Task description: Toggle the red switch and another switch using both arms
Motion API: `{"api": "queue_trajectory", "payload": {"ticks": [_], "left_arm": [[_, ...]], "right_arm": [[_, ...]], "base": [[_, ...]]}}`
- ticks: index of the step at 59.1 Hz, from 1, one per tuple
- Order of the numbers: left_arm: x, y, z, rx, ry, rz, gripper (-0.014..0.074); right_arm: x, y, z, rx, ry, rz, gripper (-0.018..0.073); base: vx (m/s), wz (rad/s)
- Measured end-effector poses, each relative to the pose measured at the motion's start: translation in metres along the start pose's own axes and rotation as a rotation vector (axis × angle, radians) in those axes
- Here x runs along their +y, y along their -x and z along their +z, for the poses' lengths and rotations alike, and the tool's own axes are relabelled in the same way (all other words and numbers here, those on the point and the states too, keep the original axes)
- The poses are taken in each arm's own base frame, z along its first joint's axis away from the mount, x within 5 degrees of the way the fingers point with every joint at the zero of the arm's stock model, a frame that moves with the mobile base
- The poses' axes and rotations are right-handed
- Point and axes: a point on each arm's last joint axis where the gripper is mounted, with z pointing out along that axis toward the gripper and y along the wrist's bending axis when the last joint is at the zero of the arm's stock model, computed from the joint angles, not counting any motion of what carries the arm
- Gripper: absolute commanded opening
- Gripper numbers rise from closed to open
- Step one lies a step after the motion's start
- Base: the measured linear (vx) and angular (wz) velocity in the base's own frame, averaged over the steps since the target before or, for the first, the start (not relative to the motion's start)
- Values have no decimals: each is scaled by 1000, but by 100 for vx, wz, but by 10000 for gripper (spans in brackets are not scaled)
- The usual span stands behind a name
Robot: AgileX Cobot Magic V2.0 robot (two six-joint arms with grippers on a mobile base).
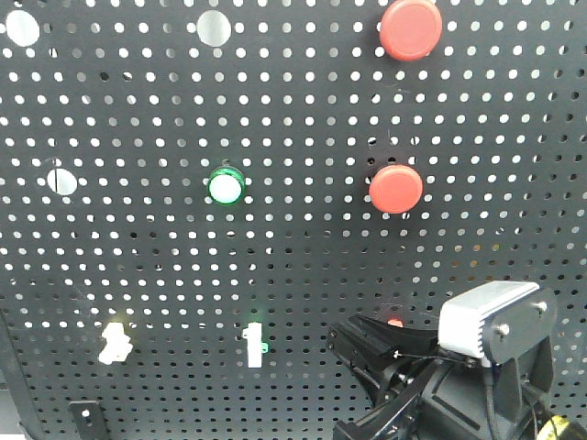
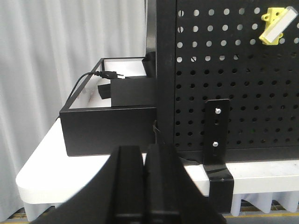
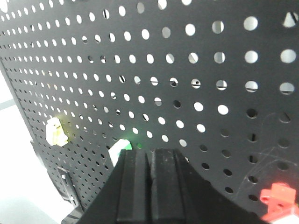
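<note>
The red switch (image 1: 395, 323) is a small red lever low on the black pegboard (image 1: 303, 266), partly hidden behind my right arm. In the right wrist view the red switch (image 3: 279, 200) lies to the lower right of my right gripper (image 3: 150, 155), which is shut and empty close to the board. From the front, the right gripper (image 1: 348, 344) sits just below and mostly to the right of the red lever. The cream switch (image 1: 116, 341) is at the lower left. My left gripper (image 2: 145, 151) is shut and empty, low by the board's left edge; the cream switch (image 2: 275, 25) is up to its right.
Two large round red buttons (image 1: 411, 29) (image 1: 396, 189), a green-ringed white button (image 1: 225, 186) and a slim white toggle (image 1: 255, 346) are on the board. A black open box (image 2: 110, 126) with a cable stands on the white table (image 2: 51, 172) left of the board. A black bracket (image 2: 217, 135) holds the board's foot.
</note>
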Motion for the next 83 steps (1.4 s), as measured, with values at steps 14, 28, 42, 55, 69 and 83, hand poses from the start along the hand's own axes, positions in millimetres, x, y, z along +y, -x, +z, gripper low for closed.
{"api": "queue_trajectory", "payload": {"ticks": [14, 28, 42, 55, 69, 83], "left_arm": [[0, 0, 0, 1, 0, 0, 2], [0, 0, 0, 1, 0, 0, 2], [0, 0, 0, 2, 0, 0, 2], [0, 0, 0, 2, 0, 0, 2], [0, 0, 0, 1, 0, 0, 2], [0, 0, 0, 4, 0, 0, 2]], "right_arm": [[0, 0, 0, 0, 0, -14, -6], [-13, 3, -40, -68, -59, -208, -6], [-46, -15, -127, -200, -333, -278, -6], [-59, -75, -174, -127, -577, -239, -6], [-57, -120, -193, -53, -636, -209, -6], [-59, -131, -194, 48, -653, -139, -6]], "base": [[0, 0], [0, 0], [0, 0], [0, 0], [0, 0], [0, 0]]}}
